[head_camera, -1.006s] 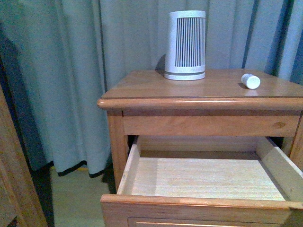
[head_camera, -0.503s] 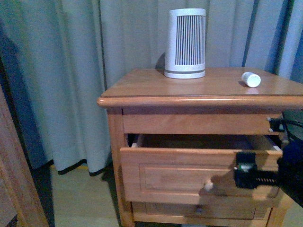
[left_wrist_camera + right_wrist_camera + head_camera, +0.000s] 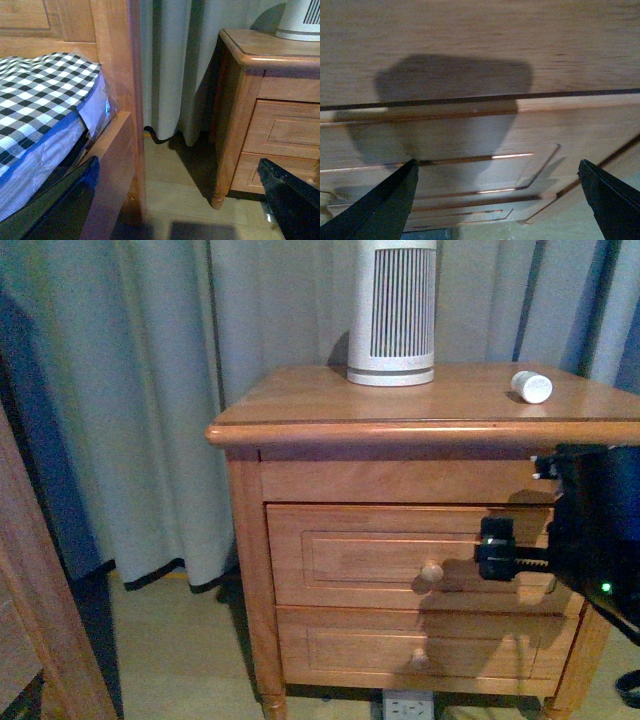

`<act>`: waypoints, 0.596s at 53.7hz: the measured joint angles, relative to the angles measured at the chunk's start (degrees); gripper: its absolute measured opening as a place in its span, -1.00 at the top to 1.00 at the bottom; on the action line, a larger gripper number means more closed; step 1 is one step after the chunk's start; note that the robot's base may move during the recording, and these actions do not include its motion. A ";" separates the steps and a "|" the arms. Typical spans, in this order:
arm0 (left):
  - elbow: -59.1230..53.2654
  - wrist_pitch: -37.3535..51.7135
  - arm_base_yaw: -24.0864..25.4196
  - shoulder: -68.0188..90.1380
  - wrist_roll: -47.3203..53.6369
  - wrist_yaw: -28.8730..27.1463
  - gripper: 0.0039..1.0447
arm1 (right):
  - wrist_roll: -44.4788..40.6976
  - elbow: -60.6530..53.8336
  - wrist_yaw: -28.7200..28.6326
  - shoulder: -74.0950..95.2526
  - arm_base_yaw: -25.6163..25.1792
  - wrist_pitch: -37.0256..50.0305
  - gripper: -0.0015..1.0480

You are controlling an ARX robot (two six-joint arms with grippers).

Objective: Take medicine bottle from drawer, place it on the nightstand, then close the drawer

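Observation:
The small white medicine bottle (image 3: 531,386) lies on its side on the top of the nightstand (image 3: 330,405), at the right. The upper drawer (image 3: 370,555) is pushed flush into the cabinet, its round knob (image 3: 431,572) showing. My right gripper (image 3: 492,548) is open and empty right against the drawer front, to the right of the knob; the right wrist view shows the panel front (image 3: 470,145) very close between the open jaws. My left gripper (image 3: 180,220) is open and empty, low over the floor to the left of the nightstand (image 3: 245,100).
A tall white slatted device (image 3: 392,310) stands at the back of the nightstand top. The lower drawer (image 3: 400,650) is shut. Grey curtains (image 3: 150,390) hang behind. A wooden bed frame (image 3: 117,100) with a checked cover (image 3: 40,95) stands to the left.
The drawer went from wide open to half shut to fully shut. My right arm came into view and has pushed in against the drawer front. The bottle has stayed on top.

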 joint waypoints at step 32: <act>0.00 0.00 0.00 0.00 0.00 0.02 -0.87 | 0.52 -43.47 0.61 -81.24 -1.36 -27.15 -0.86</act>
